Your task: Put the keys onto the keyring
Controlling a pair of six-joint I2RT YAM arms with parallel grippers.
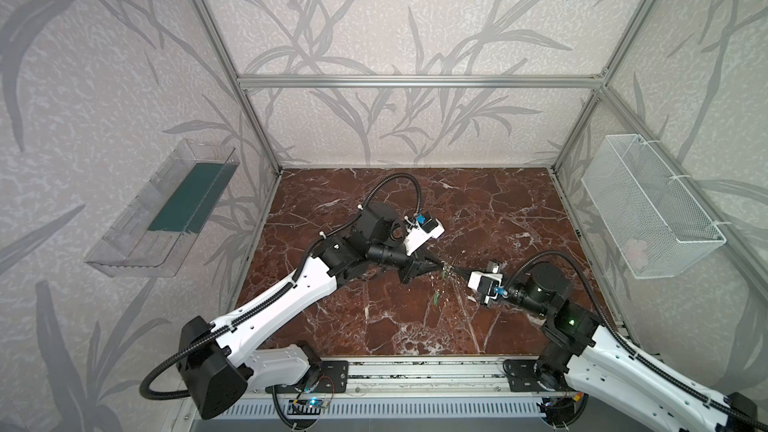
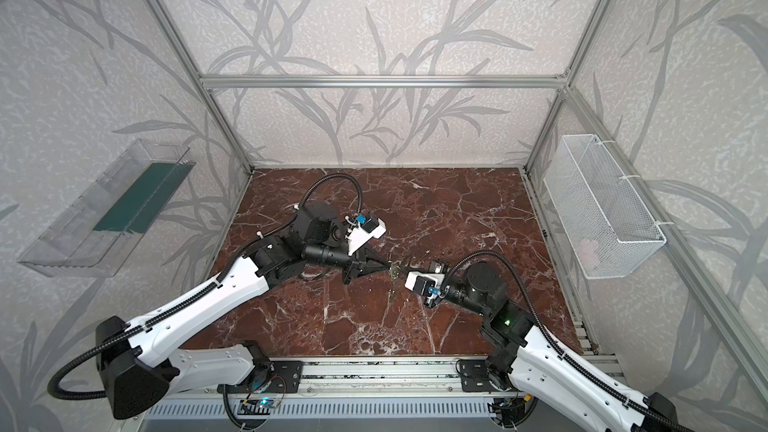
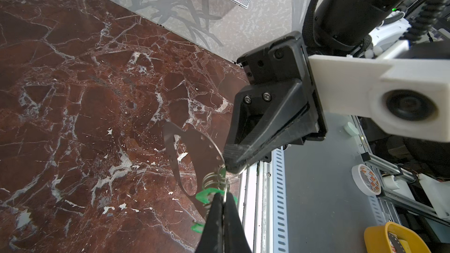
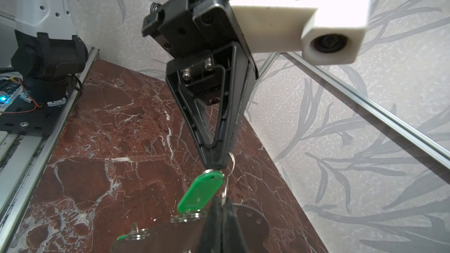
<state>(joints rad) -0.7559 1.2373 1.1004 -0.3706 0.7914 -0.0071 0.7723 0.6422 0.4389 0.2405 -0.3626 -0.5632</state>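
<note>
Over the middle of the marble table (image 1: 498, 209) my two grippers meet tip to tip. The left gripper (image 3: 222, 199) is shut on a thin metal ring (image 4: 229, 178). From the opposite side, my right gripper (image 4: 222, 202) is shut on the same ring. One bright-green key (image 4: 199, 193) hangs from it between the tips. A second green key (image 4: 120, 237) shows further off by a coiled ring. The flat grey keyring (image 3: 194, 147) sits just beside the jaws; whether it rests on the table is unclear. In both top views only green specks (image 1: 444, 272) (image 2: 392, 271) show.
A white mesh basket (image 1: 648, 209) hangs on the right wall and a clear tray (image 1: 166, 209) on the left wall. An aluminium rail (image 1: 415, 371) runs along the table's front edge, where both arm bases stand.
</note>
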